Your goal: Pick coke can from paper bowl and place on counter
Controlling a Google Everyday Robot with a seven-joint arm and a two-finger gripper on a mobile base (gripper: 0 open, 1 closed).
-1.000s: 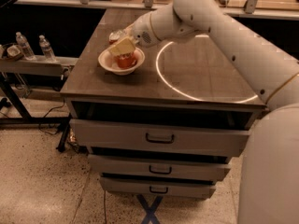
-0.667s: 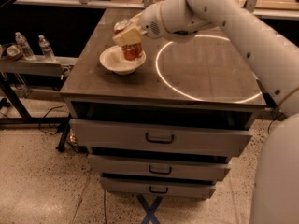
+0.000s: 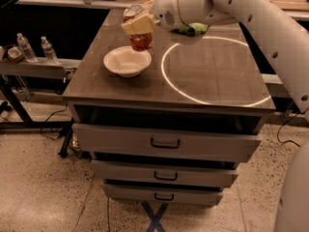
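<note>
Arm [image 3: 241, 6] outstretched, end effector [image 3: 138, 25] clasping coke can [image 3: 141, 42] above paper bowl [image 3: 126, 63]

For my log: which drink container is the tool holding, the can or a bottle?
The red can; the tool grips it above the white bowl. The two clear bottles stand on the side shelf.

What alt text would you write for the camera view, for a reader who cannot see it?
The robot's pincer holds the coke can in the air just above the empty paper bowl, near the left side of the counter. A bright light ring marks the counter right of the bowl.
</note>
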